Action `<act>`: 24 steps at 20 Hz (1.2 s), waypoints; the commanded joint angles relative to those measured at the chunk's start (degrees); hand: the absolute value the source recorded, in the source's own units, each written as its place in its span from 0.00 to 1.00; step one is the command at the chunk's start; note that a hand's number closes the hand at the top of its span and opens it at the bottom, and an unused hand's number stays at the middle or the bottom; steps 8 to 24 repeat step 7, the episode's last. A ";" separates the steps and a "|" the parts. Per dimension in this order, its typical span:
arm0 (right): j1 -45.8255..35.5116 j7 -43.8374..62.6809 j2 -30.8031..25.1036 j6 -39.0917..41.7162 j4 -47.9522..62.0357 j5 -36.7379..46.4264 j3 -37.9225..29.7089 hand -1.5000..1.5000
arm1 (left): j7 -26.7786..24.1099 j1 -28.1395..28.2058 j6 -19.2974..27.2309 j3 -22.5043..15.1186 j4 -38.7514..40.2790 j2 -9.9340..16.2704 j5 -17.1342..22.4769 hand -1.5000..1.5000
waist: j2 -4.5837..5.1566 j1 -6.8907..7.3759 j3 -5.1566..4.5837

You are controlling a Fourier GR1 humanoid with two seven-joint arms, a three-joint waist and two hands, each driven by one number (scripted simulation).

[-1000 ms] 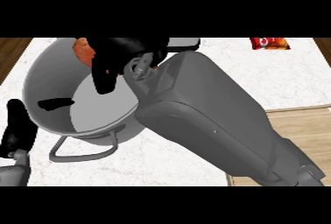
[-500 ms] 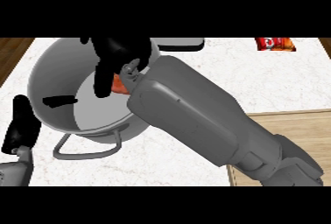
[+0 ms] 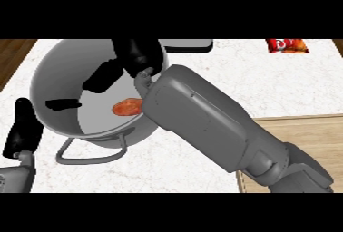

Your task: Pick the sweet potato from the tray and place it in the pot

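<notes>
1. Fingers of the right hand [image 3: 137, 54] hang spread and relaxed over the pot [image 3: 60, 68], clasping nothing; its forearm crosses the view from five o'clock.
2. Left hand [image 3: 21, 129] shows at nine o'clock, outside the pot wall, fingers straight, at rest.
3. Sweet potato [image 3: 126, 107] lies on the pot's floor, just at six o'clock of the right hand and apart from it.
4. Progress, as judged: the placing looks done; only pulling the right arm clear remains. No tray can be made out with certainty.
5. Count: one pot with one visible wire handle [image 3: 90, 154]; one sweet potato; one red snack packet [image 3: 288, 45] at one o'clock; one wooden board [image 3: 315, 136] at four o'clock; two hands.
</notes>
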 commanded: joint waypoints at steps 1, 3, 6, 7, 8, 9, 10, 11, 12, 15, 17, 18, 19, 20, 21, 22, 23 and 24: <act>-0.24 -3.09 0.01 -9.40 0.36 -4.05 -2.73 0.00 | 3.14 0.86 0.83 -0.47 1.46 -0.57 -1.33 0.50 | 0.07 -0.70 -0.28; 3.18 -7.44 0.01 -12.98 0.74 -3.65 -2.78 0.00 | 1.94 -0.05 2.73 -0.93 4.23 -1.76 -3.23 0.50 | 0.16 -2.02 -0.28; 8.15 -12.30 -0.45 -12.56 -0.29 -3.37 -7.75 0.00 | -0.36 3.46 1.95 1.69 4.21 -0.69 -1.70 0.50 | -0.17 -3.54 -0.24; 5.50 -14.63 -1.67 -10.62 3.85 -4.51 -11.07 0.00 | 2.95 3.99 2.09 0.95 -0.68 -0.87 -1.84 0.50 | -0.11 -2.48 -0.22; 5.50 -14.63 -1.67 -10.62 3.85 -4.51 -11.07 0.00 | 2.95 3.99 2.09 0.95 -0.68 -0.87 -1.84 0.50 | -0.11 -2.48 -0.22; 5.50 -14.63 -1.67 -10.62 3.85 -4.51 -11.07 0.00 | 2.95 3.99 2.09 0.95 -0.68 -0.87 -1.84 0.50 | -0.11 -2.48 -0.22; 5.50 -14.63 -1.67 -10.62 3.85 -4.51 -11.07 0.00 | 2.95 3.99 2.09 0.95 -0.68 -0.87 -1.84 0.50 | -0.11 -2.48 -0.22; 5.50 -14.63 -1.67 -10.62 3.85 -4.51 -11.07 0.00 | 2.95 3.99 2.09 0.95 -0.68 -0.87 -1.84 0.50 | -0.11 -2.48 -0.22; 5.50 -14.63 -1.67 -10.62 3.85 -4.51 -11.07 0.00 | 2.95 3.99 2.09 0.95 -0.68 -0.87 -1.84 0.50 | -0.11 -2.48 -0.22; 5.50 -14.63 -1.67 -10.62 3.85 -4.51 -11.07 0.00 | 2.95 3.99 2.09 0.95 -0.68 -0.87 -1.84 0.50 | -0.11 -2.48 -0.22; 5.50 -14.63 -1.67 -10.62 3.85 -4.51 -11.07 0.00 | 2.95 3.99 2.09 0.95 -0.68 -0.87 -1.84 0.50 | -0.11 -2.48 -0.22; 5.50 -14.63 -1.67 -10.62 3.85 -4.51 -11.07 0.00 | 2.95 3.99 2.09 0.95 -0.68 -0.87 -1.84 0.50 | -0.11 -2.48 -0.22; 5.50 -14.63 -1.67 -10.62 3.85 -4.51 -11.07 0.00 | 2.95 3.99 2.09 0.95 -0.68 -0.87 -1.84 0.50 | -0.11 -2.48 -0.22; 5.50 -14.63 -1.67 -10.62 3.85 -4.51 -11.07 0.00 | 2.95 3.99 2.09 0.95 -0.68 -0.87 -1.84 0.50 | -0.11 -2.48 -0.22; 5.50 -14.63 -1.67 -10.62 3.85 -4.51 -11.07 0.00 | 2.95 3.99 2.09 0.95 -0.68 -0.87 -1.84 0.50 | -0.11 -2.48 -0.22; 5.50 -14.63 -1.67 -10.62 3.85 -4.51 -11.07 0.00 | 2.95 3.99 2.09 0.95 -0.68 -0.87 -1.84 0.50 | -0.11 -2.48 -0.22; 5.50 -14.63 -1.67 -10.62 3.85 -4.51 -11.07 0.00 | 2.95 3.99 2.09 0.95 -0.68 -0.87 -1.84 0.50 | -0.11 -2.48 -0.22; 5.50 -14.63 -1.67 -10.62 3.85 -4.51 -11.07 0.00 | 2.95 3.99 2.09 0.95 -0.68 -0.87 -1.84 0.50 | -0.11 -2.48 -0.22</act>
